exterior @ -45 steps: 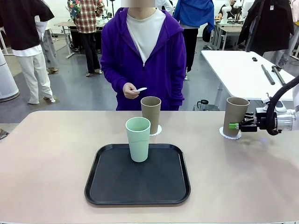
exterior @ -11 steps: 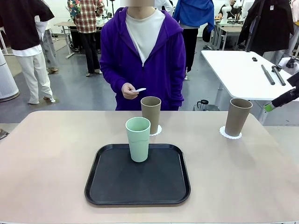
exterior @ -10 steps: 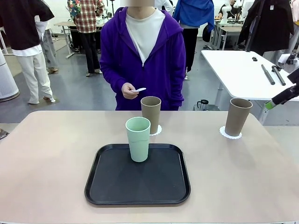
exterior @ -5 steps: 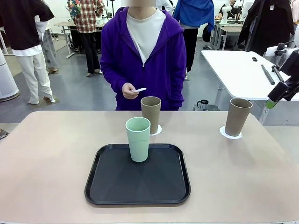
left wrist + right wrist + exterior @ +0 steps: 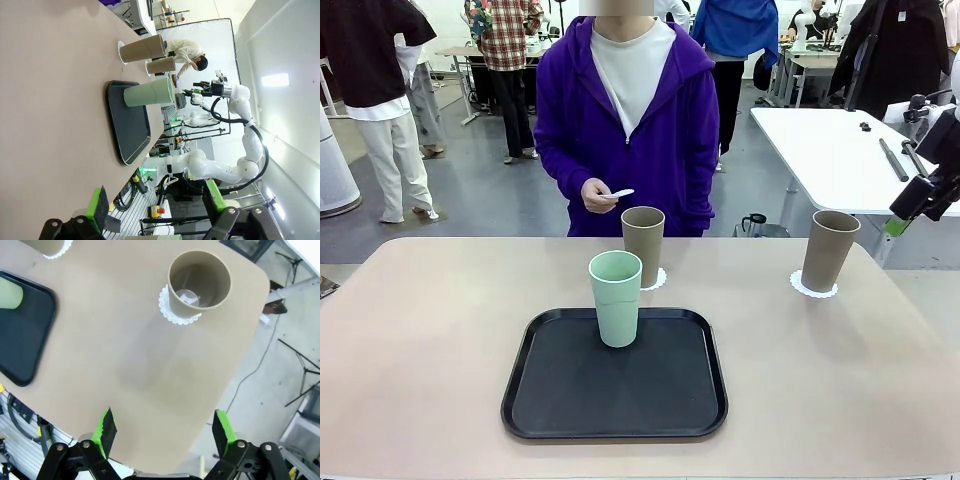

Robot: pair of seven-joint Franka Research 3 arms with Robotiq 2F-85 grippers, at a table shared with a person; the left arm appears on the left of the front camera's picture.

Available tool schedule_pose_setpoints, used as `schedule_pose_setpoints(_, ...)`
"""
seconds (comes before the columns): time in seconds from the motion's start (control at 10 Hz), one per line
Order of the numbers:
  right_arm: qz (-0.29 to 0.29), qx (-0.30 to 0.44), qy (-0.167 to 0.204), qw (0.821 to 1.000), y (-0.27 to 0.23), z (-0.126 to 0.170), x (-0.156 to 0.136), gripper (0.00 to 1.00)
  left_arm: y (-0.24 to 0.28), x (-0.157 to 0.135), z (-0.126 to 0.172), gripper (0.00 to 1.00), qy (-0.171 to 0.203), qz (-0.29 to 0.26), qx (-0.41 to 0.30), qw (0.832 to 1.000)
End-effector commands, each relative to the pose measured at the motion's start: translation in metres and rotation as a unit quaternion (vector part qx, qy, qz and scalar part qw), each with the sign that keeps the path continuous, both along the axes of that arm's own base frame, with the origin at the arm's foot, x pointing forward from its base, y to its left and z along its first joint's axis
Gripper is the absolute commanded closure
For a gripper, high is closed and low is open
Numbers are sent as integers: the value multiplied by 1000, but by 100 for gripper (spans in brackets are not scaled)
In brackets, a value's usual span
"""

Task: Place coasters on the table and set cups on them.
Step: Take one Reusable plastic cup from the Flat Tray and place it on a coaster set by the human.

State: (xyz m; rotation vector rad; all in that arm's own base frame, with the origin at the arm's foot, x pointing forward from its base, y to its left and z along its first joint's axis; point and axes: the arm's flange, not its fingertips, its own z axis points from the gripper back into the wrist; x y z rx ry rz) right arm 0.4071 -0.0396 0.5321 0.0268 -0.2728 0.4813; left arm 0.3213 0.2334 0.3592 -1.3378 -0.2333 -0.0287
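Partly done: two brown cups (image 5: 643,245) set on lacy coasters (image 5: 814,290) on the worktop (image 5: 420,330). Still to place: green cup (image 5: 616,298), standing on the black tray (image 5: 615,385), and what looks like a third coaster (image 5: 620,192) in the person's hand (image 5: 598,195). Right fingers (image 5: 900,222) and left fingers (image 5: 97,206) both released, empty.

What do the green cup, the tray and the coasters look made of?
Green cup: matte, opaque, probably plastic or fibre composite; no shine. Tray: black plastic by its look, faint sheen, moulded rim. Coasters: thin white paper, likely, given the scalloped lacy edges.
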Motion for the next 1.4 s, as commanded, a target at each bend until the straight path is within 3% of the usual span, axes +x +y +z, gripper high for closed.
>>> schedule_pose_setpoints(0.0, 3, -9, -7, 1000, 0, 1, 1, 0, 1, -1, 2, 0, -2, 2, 0, 1000)
schedule_pose_setpoints(0.7, 1, 1, -1, 1000, 1, 0, 0, 0, 1, -1, 2, 0, -2, 2, 0, 1000)
schedule_pose_setpoints(0.8, -89, 31, -35, 995, -24, 6, -18, 0, 1, -1, 2, 0, -2, 2, 0, 1000)
schedule_pose_setpoints(0.9, -131, 111, 8, 985, -50, 2, -26, 0, 1, -1, 2, 0, -2, 2, 0, 1000)
schedule_pose_setpoints(1.0, -136, 190, 76, 969, -78, -8, -30, 0, 1, -1, 2, 0, -2, 2, 0, 1000)
schedule_pose_setpoints(1.1, -155, 236, 94, 955, -100, -14, -32, 0, 1, -1, 2, 0, -2, 2, 0, 1000)
schedule_pose_setpoints(1.3, -118, 383, 153, 903, -134, -25, -38, 0, 1, -1, 2, 0, -2, 2, 0, 1000)
